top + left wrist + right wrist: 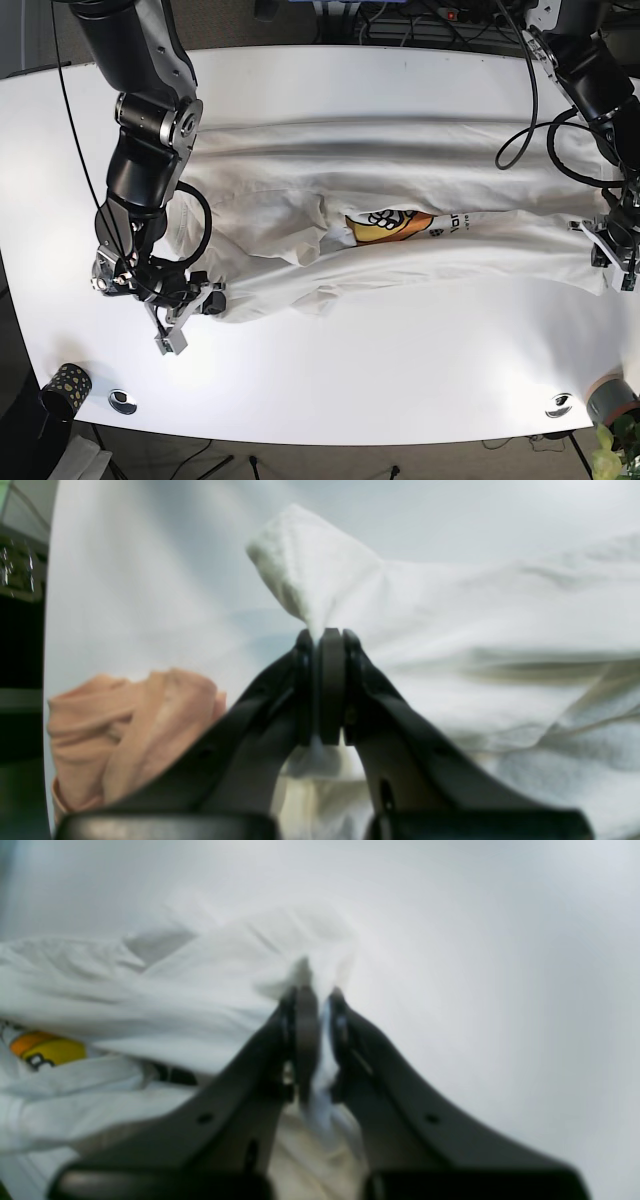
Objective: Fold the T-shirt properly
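Pinching T-shirt (400, 260) hems — left end effector (325, 635) clamped | right end effector (315, 990) clamped | bare table (400, 370) in front

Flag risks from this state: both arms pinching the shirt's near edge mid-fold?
1. The left gripper holds only a small peak of the T-shirt; a pull could slip it out.
2. The right gripper pinches bunched cloth, so it may drag extra layers.
3. The middle is wrinkled around the print; folding now could lock creases in.
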